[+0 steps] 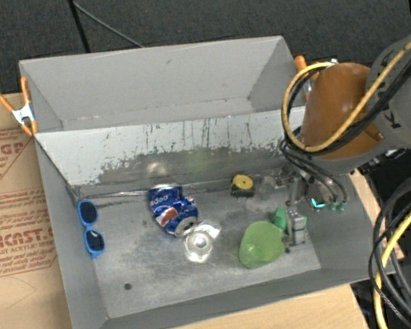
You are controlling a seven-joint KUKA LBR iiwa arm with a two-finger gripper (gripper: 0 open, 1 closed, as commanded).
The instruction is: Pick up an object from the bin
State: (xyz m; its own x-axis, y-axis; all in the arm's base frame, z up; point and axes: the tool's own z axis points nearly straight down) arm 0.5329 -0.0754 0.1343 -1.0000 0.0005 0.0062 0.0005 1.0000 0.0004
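Green lump (pixel 261 245) lies at the front right of the bin (pixel 153 83), with the gripper (pixel 297 229) just beside it on its right. Whether the gripper is open or closed, I can't tell. A crushed can (pixel 172 209) sits further left.

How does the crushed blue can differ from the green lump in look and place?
The can is blue with a red and white logo; the green lump is one plain colour. The can is dented and creased; the lump is smooth and rounded. The can lies near the middle of the bin, apart from the gripper; the lump lies right beside it. Both rest on the bin's floor.
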